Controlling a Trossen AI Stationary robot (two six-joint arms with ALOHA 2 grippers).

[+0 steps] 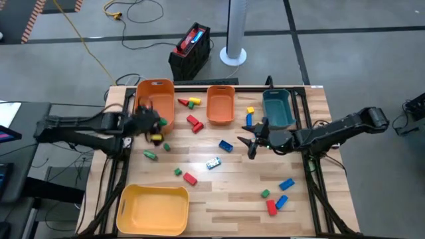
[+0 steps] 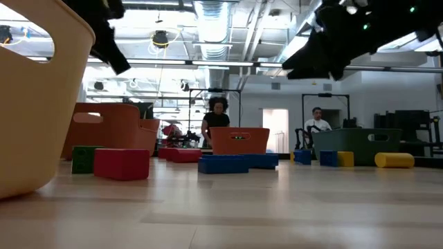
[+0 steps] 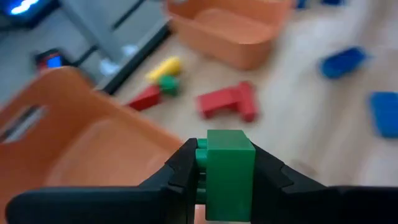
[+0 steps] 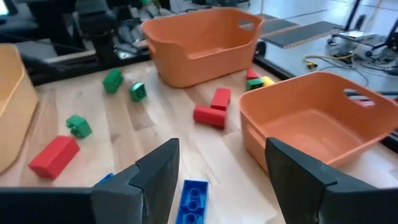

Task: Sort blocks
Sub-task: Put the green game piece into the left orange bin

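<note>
Wooden desk (image 1: 232, 199) carries four bins: a yellow bin (image 1: 153, 209) at its near left corner, two orange bins (image 1: 157, 103) and a teal bin (image 1: 279, 107) along the far edge. The left wrist view shows the left gripper (image 3: 225, 171) pinching a green block (image 3: 229, 174) by the far-left orange bin's rim. Right gripper (image 1: 251, 141) hangs mid-desk, fingers spread, above a blue block (image 4: 191, 200). Other blocks (image 1: 275, 196) lie scattered, with bare wood along the near edge. No writing is legible.
</note>
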